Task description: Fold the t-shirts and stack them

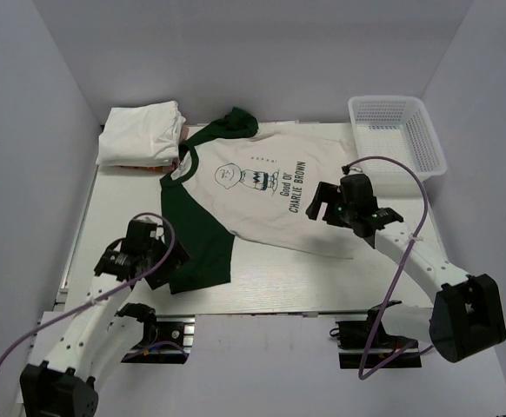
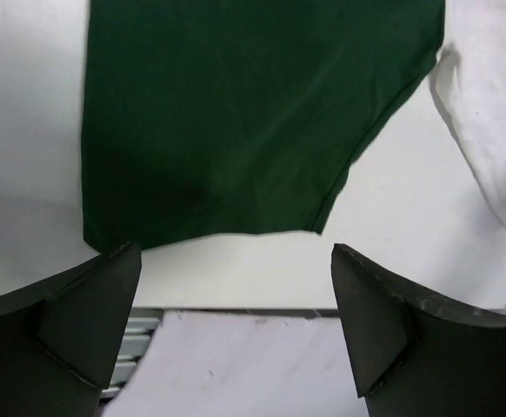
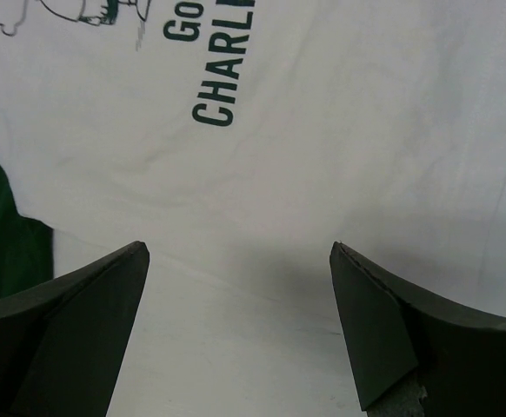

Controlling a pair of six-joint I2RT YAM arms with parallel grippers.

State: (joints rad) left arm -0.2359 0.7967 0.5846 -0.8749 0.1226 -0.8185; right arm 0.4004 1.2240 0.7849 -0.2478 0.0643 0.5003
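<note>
Plainly, the cream t-shirt point(image 1: 253, 217) reads "Good Ol' CHARLIE BROWN", while the left claw point(image 2: 236, 252) and right claw point(image 3: 239, 248) stand spread wide.

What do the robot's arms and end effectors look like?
The left arm and right arm have white links, black joints and black bases. A purple cable loops along each. The left end effector and right end effector are black, with two wedge-shaped fingers.
</note>
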